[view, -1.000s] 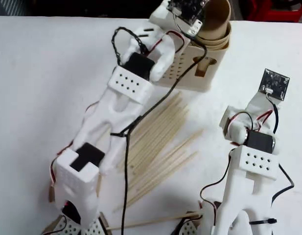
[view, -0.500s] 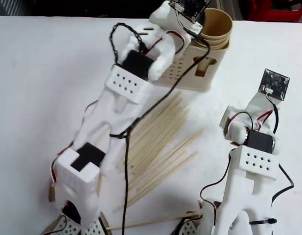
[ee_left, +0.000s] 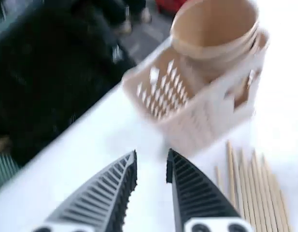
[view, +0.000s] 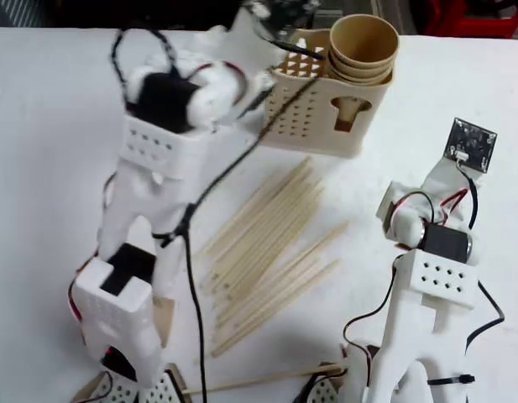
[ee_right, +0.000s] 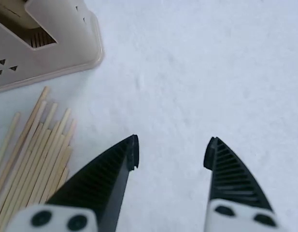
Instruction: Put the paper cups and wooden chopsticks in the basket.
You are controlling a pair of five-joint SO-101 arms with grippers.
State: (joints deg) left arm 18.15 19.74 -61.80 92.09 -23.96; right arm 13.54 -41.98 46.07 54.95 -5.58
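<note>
A stack of paper cups [view: 363, 46] stands in the right end of the beige perforated basket [view: 317, 117] at the back of the table. Many wooden chopsticks [view: 267, 248] lie fanned out on the white table in front of the basket. My left gripper [ee_left: 151, 162] hovers over the table left of the basket [ee_left: 197, 106], slightly open with nothing between its fingers; the cups [ee_left: 216, 29] show beyond it. My right gripper [ee_right: 173, 147] hangs open and empty over bare table, right of the chopsticks [ee_right: 33, 154] and near the basket's corner [ee_right: 42, 43].
One more chopstick [view: 267, 378] lies crosswise near the arm bases at the front edge. The left arm [view: 158, 143] stands over the table's left half, the right arm [view: 435, 269] at the right. Dark clutter lies beyond the table's far edge.
The left arm has swung left, away from above the basket, and the cups stay behind in the basket. The right arm has not moved.
</note>
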